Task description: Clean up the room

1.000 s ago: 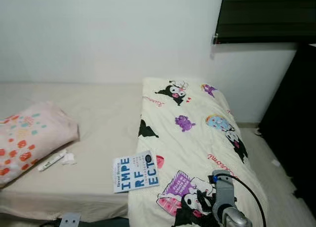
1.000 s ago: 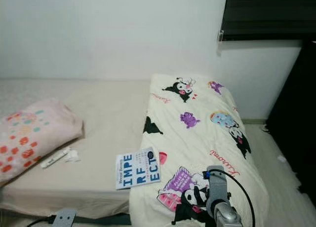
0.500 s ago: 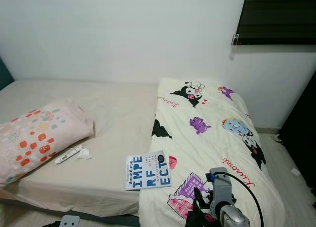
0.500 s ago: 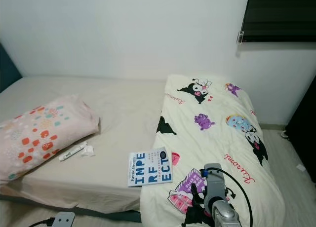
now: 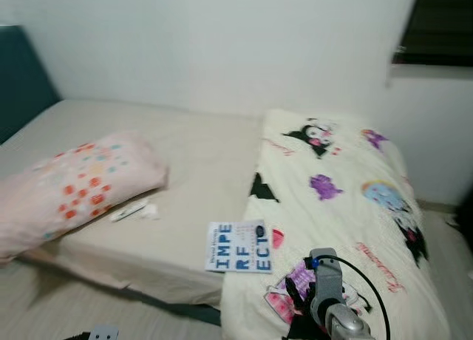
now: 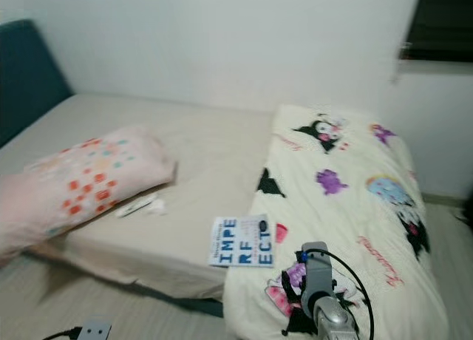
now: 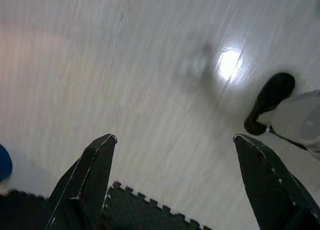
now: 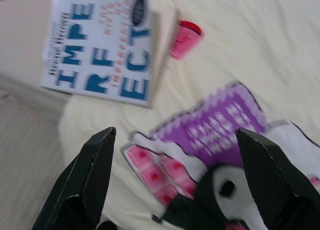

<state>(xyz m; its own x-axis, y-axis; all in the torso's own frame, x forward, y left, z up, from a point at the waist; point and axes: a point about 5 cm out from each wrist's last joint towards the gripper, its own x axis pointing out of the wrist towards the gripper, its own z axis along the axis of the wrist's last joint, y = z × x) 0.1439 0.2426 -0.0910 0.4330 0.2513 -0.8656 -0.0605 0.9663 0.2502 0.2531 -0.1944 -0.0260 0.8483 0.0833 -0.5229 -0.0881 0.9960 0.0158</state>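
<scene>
Book [image 8: 102, 47] lies on bed beyond spread right gripper [image 8: 175, 190]

Bed [image 5: 188, 144] bears pillow [image 5: 70, 185], book [image 5: 239, 247], quilt [image 5: 336, 207], perhaps a tube [image 5: 129, 211]

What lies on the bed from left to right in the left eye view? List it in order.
Pink patterned pillow → small white tube → crumpled white scrap → book → cartoon-print blanket
</scene>
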